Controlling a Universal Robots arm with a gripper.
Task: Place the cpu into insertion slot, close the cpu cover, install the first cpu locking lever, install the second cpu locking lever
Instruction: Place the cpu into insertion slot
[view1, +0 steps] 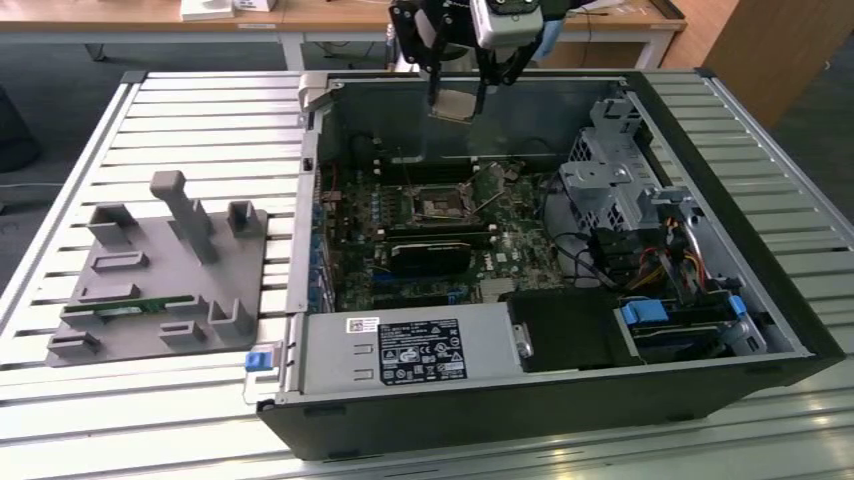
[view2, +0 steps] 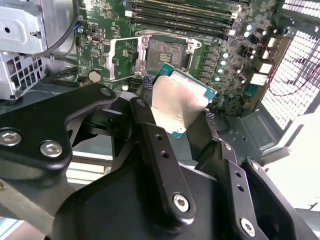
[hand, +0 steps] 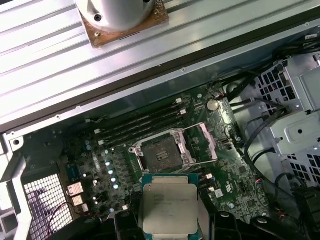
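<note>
My gripper (view1: 458, 92) is shut on the cpu (view1: 454, 105), a flat square chip with a silvery-tan top, and holds it in the air over the inside of the open computer case. In both wrist views the cpu (view2: 177, 102) (hand: 167, 205) sits between the black fingers (view2: 150, 125). Below it and a little apart lies the insertion slot (hand: 160, 155) (view2: 167, 52) (view1: 438, 203), a square socket with a dark, bare centre on the green board. The cpu cover (hand: 207, 142) (view2: 120, 60) is swung open beside the socket.
Long memory slots (hand: 140, 125) run beside the socket. A black card (view1: 427, 255) lies across the board. A metal drive cage (view1: 621, 190) with cables fills the exterior view's right, and a power supply (view1: 407, 350) sits at the front. A grey fixture plate (view1: 160, 270) rests on the slatted table.
</note>
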